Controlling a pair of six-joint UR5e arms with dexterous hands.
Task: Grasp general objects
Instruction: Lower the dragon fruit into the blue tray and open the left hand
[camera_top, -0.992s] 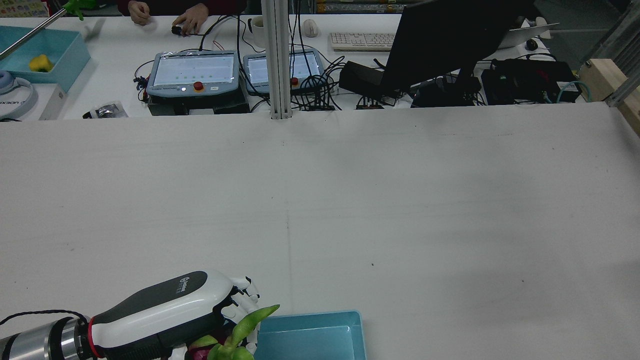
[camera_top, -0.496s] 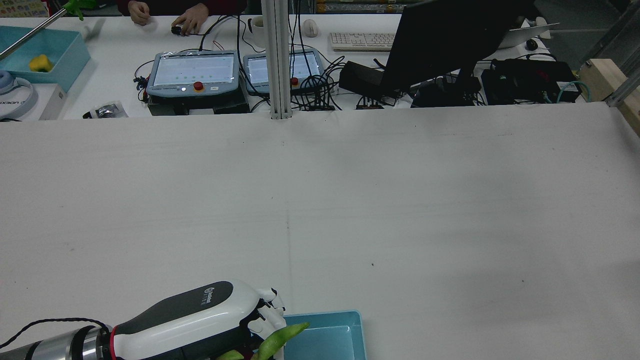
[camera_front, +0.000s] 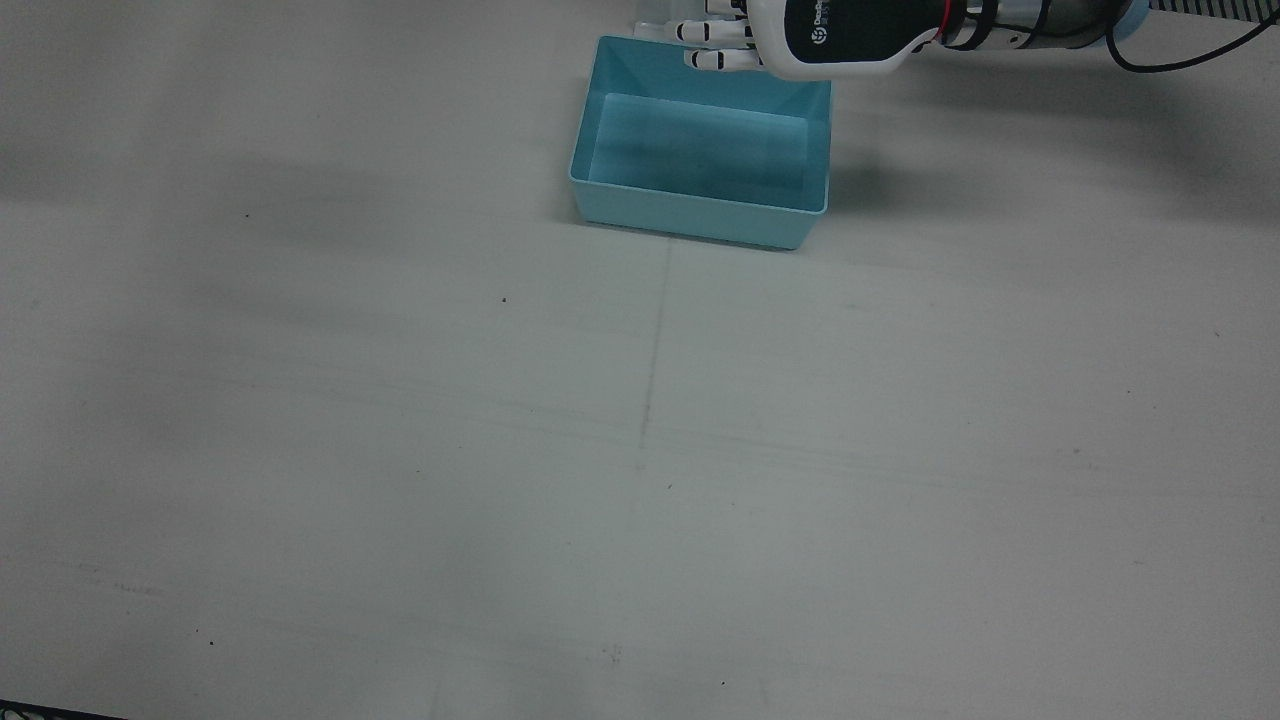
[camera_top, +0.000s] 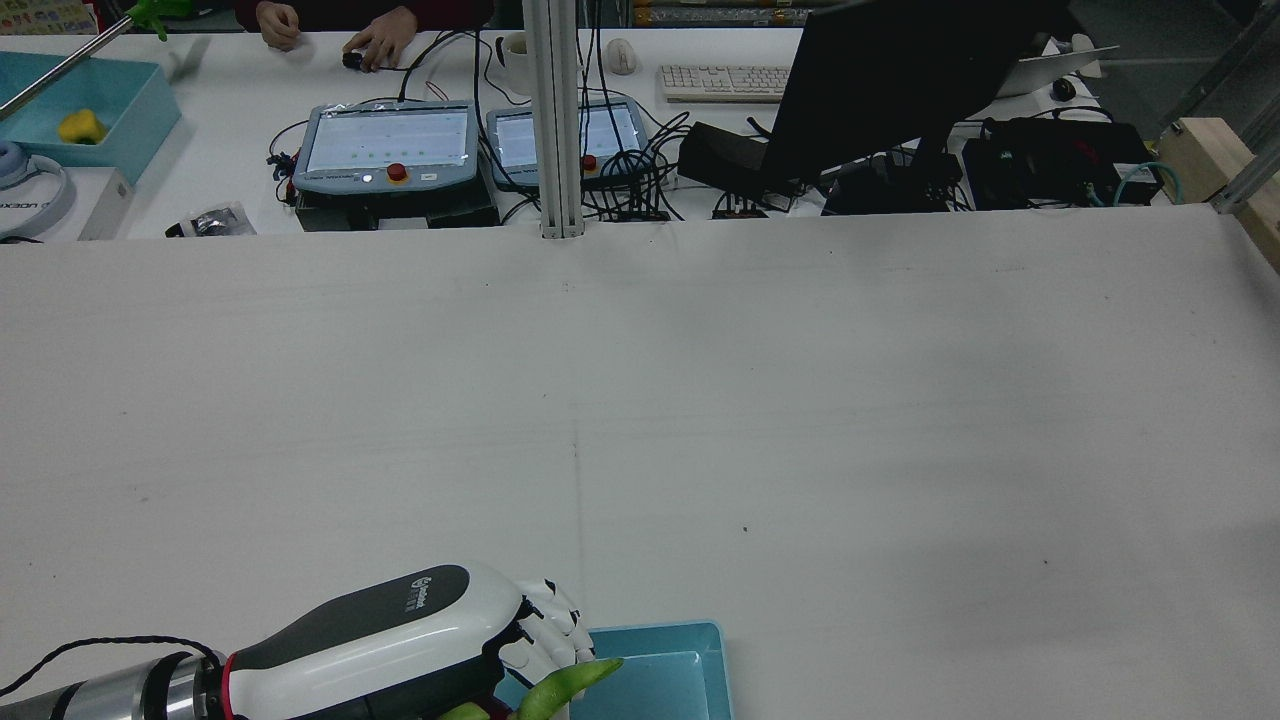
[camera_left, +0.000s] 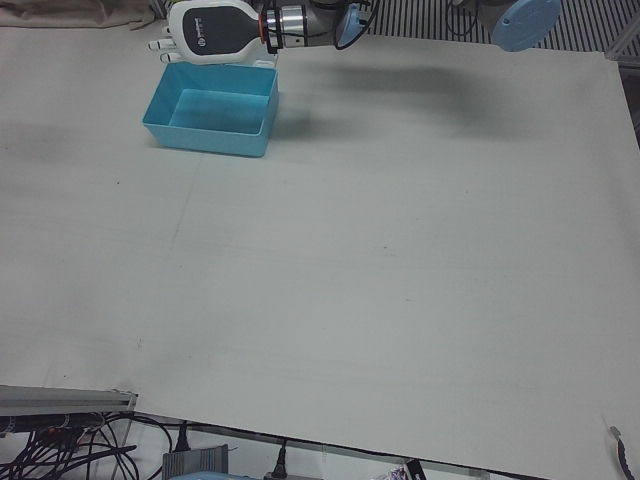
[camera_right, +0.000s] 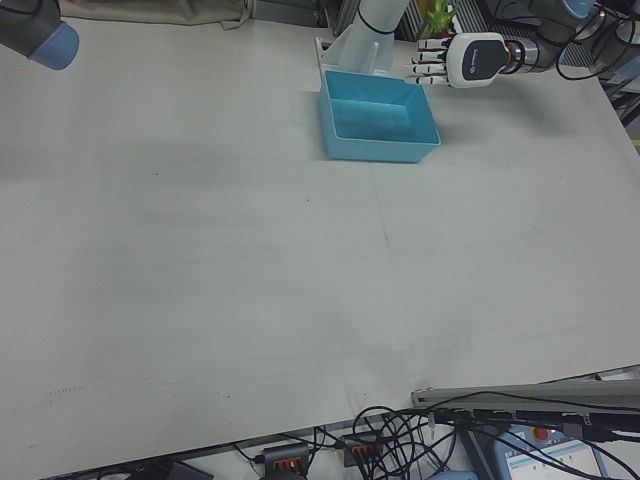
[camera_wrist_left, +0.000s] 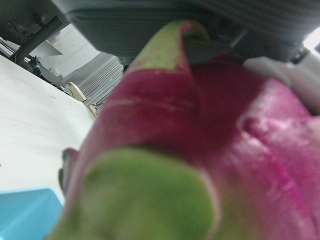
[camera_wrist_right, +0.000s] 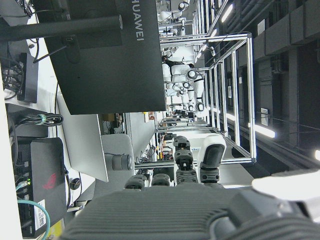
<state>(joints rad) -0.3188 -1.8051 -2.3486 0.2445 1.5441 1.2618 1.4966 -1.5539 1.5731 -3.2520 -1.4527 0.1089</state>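
While the left hand (camera_top: 400, 640) stays clamped on the dragon fruit (camera_wrist_left: 200, 150), fruit beneath its palm, green tip (camera_top: 570, 680) pointing ahead over the blue bin (camera_front: 700, 150) just beyond the fingertips (camera_front: 715, 45); right hand unseen

The big white tabletop (camera_front: 400, 450) is bare almost everywhere, so a hand could pass freely over the middle, the front and both sides. The only thing standing on it is the blue bin (camera_front: 700, 215), near the robot's edge, and its walls stick up in the way. The left hand (camera_front: 800, 35) hangs over the bin's back rim with a dragon fruit (camera_wrist_left: 200, 150), blocking that corner.
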